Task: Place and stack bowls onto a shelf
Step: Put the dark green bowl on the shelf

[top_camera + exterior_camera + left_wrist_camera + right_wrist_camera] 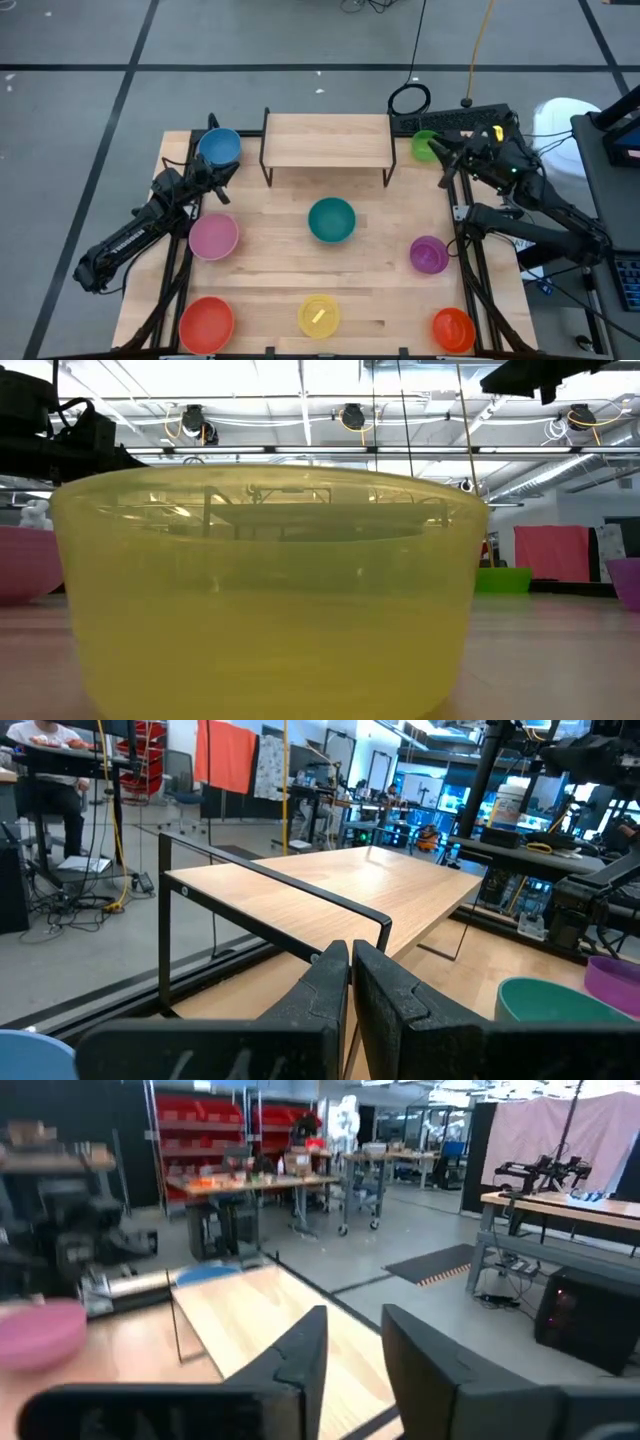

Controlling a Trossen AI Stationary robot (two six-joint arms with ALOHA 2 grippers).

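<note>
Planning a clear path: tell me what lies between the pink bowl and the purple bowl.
In the high view, the teal bowl sits between the pink bowl and the purple bowl, apart from both.

Behind the table — a coiled black cable [409, 98], a power strip [452, 120].

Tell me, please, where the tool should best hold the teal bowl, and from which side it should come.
Probably the rim. The teal bowl stands upright and open in front of the shelf, with no bowl touching it, so one finger can go inside the wall and one outside. Come from above; the left tool seems nearer.
</note>
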